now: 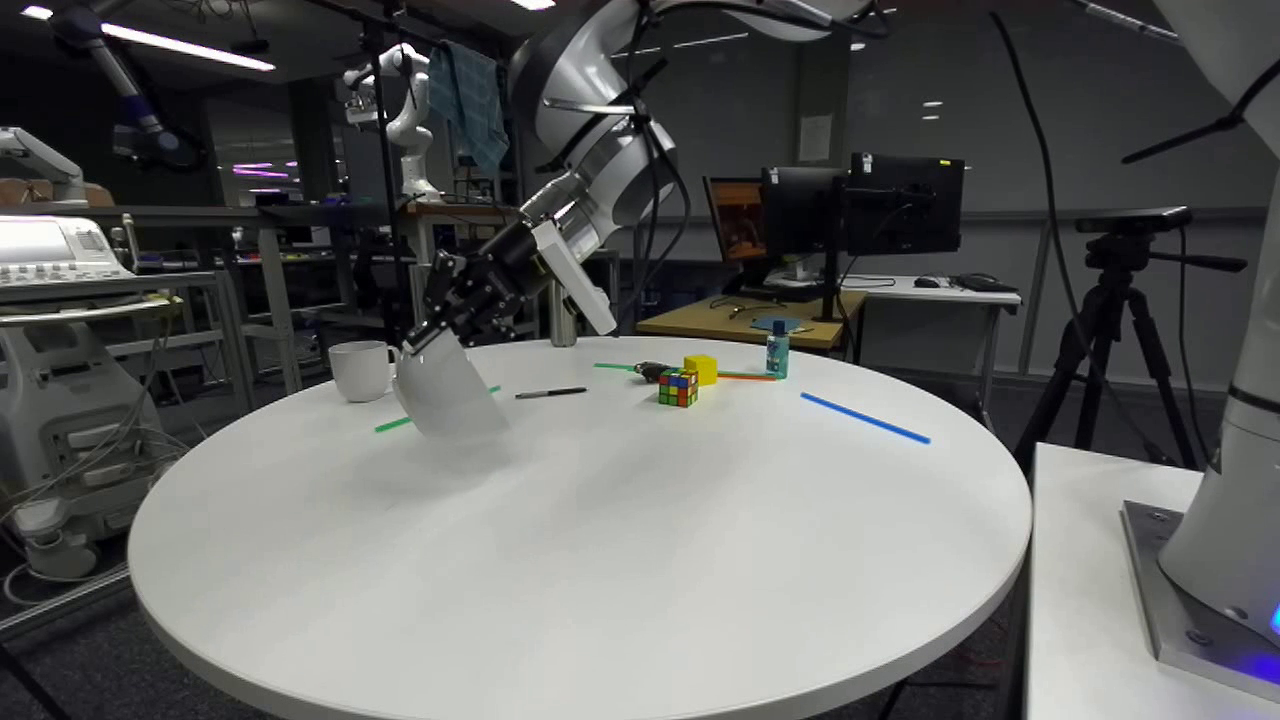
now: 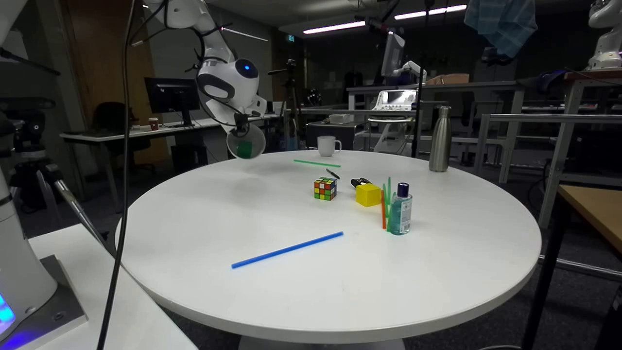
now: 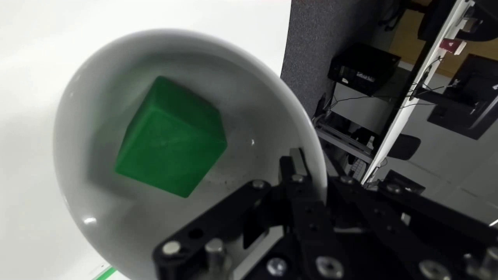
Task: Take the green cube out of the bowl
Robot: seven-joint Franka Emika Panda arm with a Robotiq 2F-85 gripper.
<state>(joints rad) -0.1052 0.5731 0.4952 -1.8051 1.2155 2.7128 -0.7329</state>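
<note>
The white bowl [image 1: 452, 395] is tilted on its side and held above the round white table [image 1: 600, 570], with a shadow beneath it. Its open mouth shows in an exterior view [image 2: 234, 140] and in the wrist view [image 3: 249, 120]. The green cube [image 3: 171, 144] lies inside the bowl against its lower wall. It also shows in an exterior view [image 2: 245, 149]; the bowl's side hides it in the other camera's picture. My gripper [image 1: 428, 335] is shut on the bowl's rim, one finger inside and one outside, as the wrist view shows [image 3: 315, 171].
A white cup [image 1: 360, 372] and a green stick [image 1: 394, 424] are near the bowl. A pen [image 1: 551, 393], puzzle cube [image 1: 678, 388], yellow block [image 2: 368, 195], small bottle [image 2: 401, 214] and blue stick [image 2: 286, 250] lie on the table. A steel bottle [image 2: 440, 141] stands at its edge.
</note>
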